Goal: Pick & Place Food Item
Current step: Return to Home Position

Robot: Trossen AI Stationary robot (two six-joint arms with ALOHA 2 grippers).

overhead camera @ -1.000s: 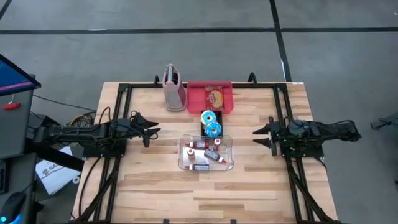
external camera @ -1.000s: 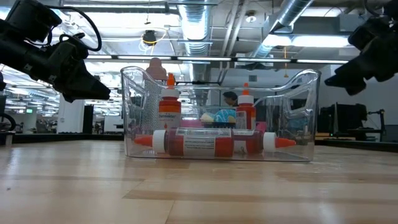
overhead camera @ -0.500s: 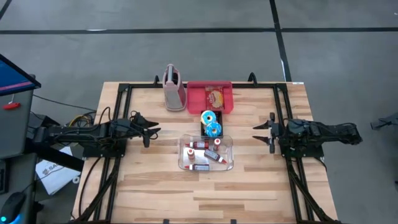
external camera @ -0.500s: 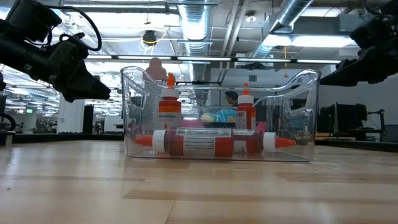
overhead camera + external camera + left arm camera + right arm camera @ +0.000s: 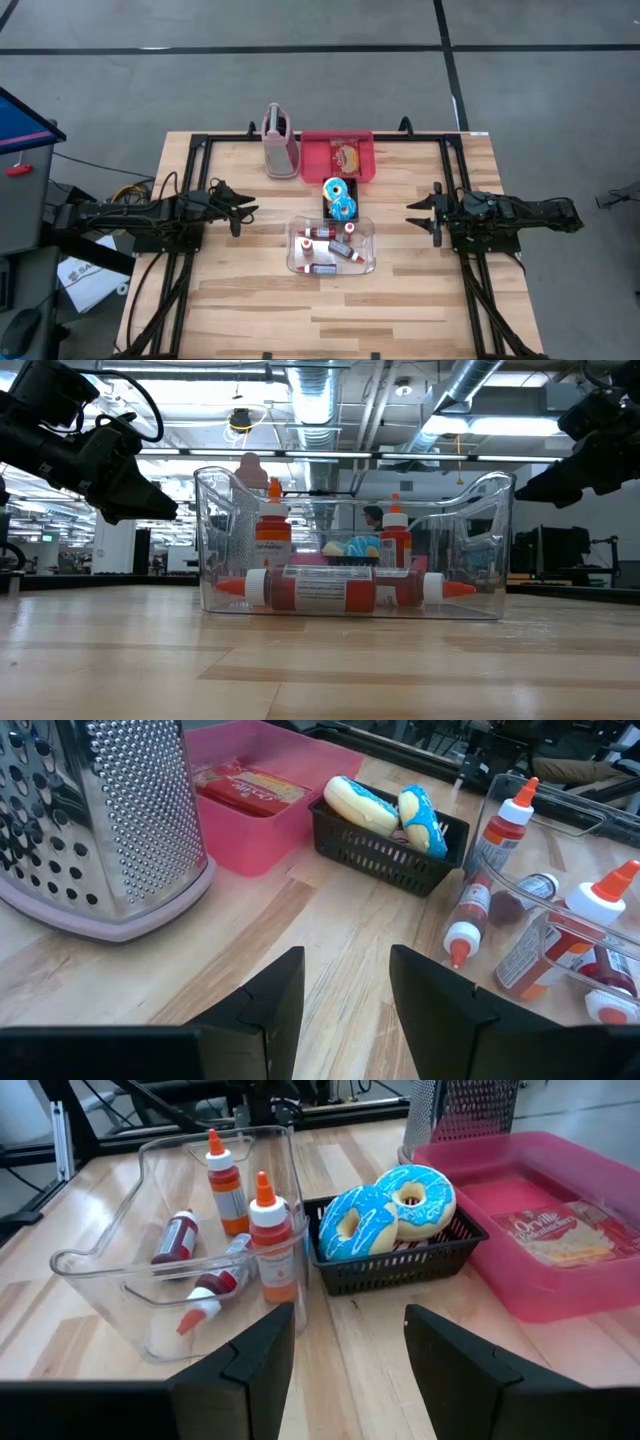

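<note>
Right gripper and left gripper both hang open and empty; the donuts in the black bin look light, probably squishy, so pinch gently across the ring.

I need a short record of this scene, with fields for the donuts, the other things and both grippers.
donuts: two, blue, in the black bin
pink tray: next to that bin, holds a popcorn packet
grater: beside the tray
clear bin: holds sauce bottles
left gripper: open, empty
right gripper: open, empty
</note>
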